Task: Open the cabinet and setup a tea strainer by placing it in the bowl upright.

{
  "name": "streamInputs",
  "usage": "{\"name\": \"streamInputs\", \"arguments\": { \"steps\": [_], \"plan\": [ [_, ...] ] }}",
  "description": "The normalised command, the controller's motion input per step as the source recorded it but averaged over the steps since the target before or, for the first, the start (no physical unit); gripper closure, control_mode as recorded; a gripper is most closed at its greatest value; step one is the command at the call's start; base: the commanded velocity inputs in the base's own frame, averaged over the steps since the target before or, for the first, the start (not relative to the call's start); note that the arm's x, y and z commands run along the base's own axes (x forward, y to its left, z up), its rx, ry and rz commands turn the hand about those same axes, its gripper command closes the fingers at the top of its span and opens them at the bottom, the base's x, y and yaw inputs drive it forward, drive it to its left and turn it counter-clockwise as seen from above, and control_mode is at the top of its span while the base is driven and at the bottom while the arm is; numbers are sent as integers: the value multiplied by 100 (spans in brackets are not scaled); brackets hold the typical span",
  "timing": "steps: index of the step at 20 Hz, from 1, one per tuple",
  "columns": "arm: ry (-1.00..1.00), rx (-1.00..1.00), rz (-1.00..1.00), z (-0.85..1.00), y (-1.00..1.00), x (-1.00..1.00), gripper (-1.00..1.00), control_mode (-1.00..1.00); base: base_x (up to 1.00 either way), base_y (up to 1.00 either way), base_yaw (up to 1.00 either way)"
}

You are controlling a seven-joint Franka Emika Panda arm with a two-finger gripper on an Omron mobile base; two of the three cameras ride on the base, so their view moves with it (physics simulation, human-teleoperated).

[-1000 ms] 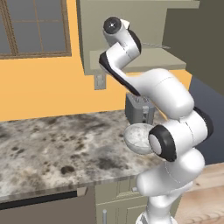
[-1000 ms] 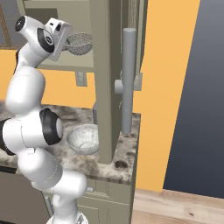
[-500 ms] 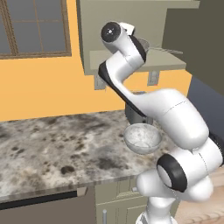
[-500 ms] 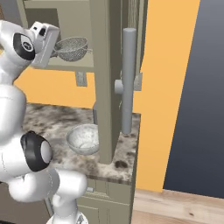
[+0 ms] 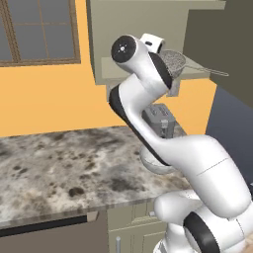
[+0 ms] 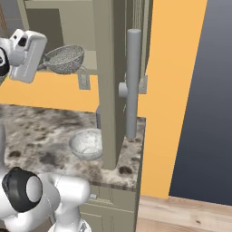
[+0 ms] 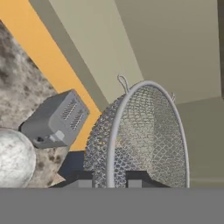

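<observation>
The tea strainer (image 6: 66, 58), a grey mesh half-sphere, hangs in the air in front of the open cabinet's (image 6: 107, 68) shelf, tilted slightly, its opening facing up. My gripper (image 6: 45, 63) is shut on its rim. In the hand view both fingertips (image 7: 140, 178) pinch the metal rim of the strainer (image 7: 140, 140). From the left, the strainer (image 5: 173, 62) shows beside my gripper (image 5: 165, 57), its thin handle pointing right. The pale bowl (image 6: 87, 144) stands on the counter below, and my arm partly hides the bowl (image 5: 154, 165) in the left base view. The cabinet door stands open, edge-on, with its grey bar handle (image 6: 132, 81).
A grey toaster (image 5: 159, 121) stands on the speckled counter (image 5: 59, 163) against the orange wall, just behind the bowl. The open door hangs over the counter's right end, close to the bowl. A window (image 5: 37, 29) is at the far left.
My gripper has carried the strainer a little down and outward from the cabinet shelf, and the arm's upper links have swung and dropped a little.
</observation>
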Motion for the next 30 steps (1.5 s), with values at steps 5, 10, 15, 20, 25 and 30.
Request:
{"name": "streamInputs", "arguments": {
  "steps": [5, 10, 15, 20, 25, 30],
  "plan": [
    [0, 0, -10, -4, 0, -100, 100, -100, 0, 0, 0],
    [1, 14, -9, -60, -13, -68, 100, -100, 0, 0, 0],
    [3, 15, -3, -77, -29, -12, 100, -100, 0, 0, 0],
    [0, 9, 0, -64, -19, 0, 100, -100, 0, 0, 0],
    [3, 4, 0, -55, -19, 0, 100, -100, 0, 0, 0],
    [3, 2, 0, -58, -7, 0, 100, -100, 0, 0, 0]
  ]
}}
